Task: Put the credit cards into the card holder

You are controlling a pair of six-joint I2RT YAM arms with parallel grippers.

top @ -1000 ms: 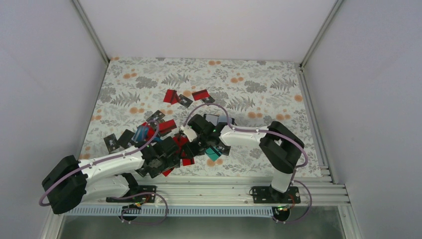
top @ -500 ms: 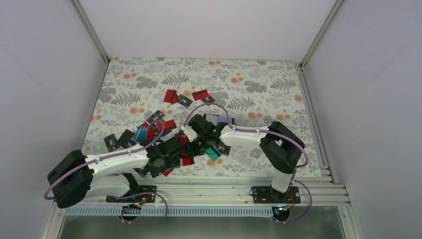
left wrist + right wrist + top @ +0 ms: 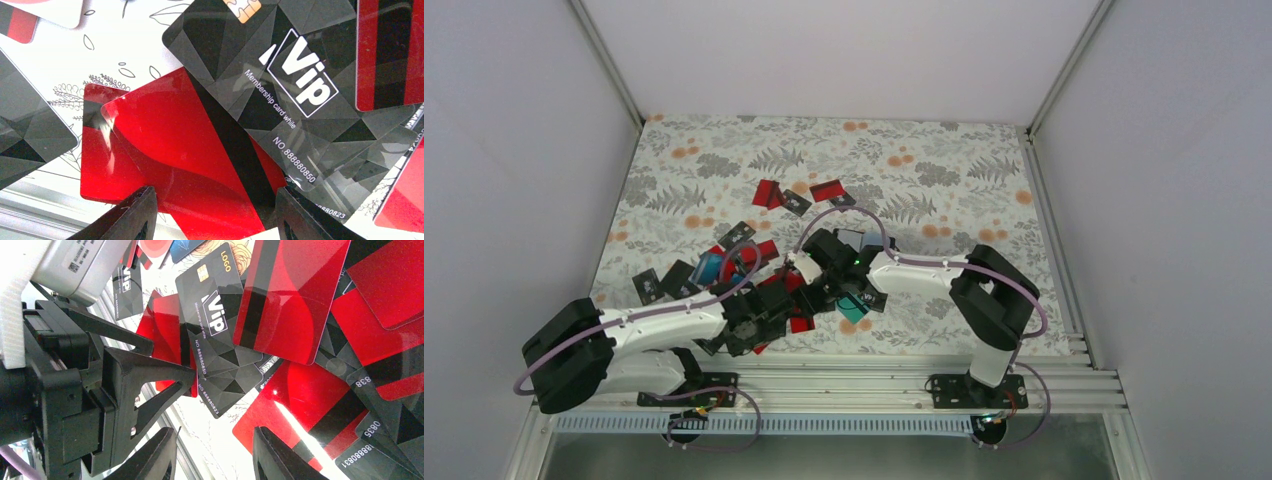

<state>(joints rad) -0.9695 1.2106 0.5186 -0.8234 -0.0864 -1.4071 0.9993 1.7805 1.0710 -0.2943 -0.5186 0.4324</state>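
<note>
Cards [image 3: 165, 140] — glossy red, some black with white Vip print — overlap; left claw [image 3: 215, 202] and right claw [image 3: 215, 440] gape.

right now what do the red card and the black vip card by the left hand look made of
Red card: probably glossy plastic, given the bright glare streaks on its surface. Black VIP card: likely plastic too, smooth with a softer sheen, a printed facet pattern, white lettering and a gold chip.

You've got plain white walls [image 3: 844, 50] on three sides, floral-print cover [image 3: 724, 150] on the bench [image 3: 944, 160], aluminium rails [image 3: 844, 385] along its near edge, even diffuse light.
</note>
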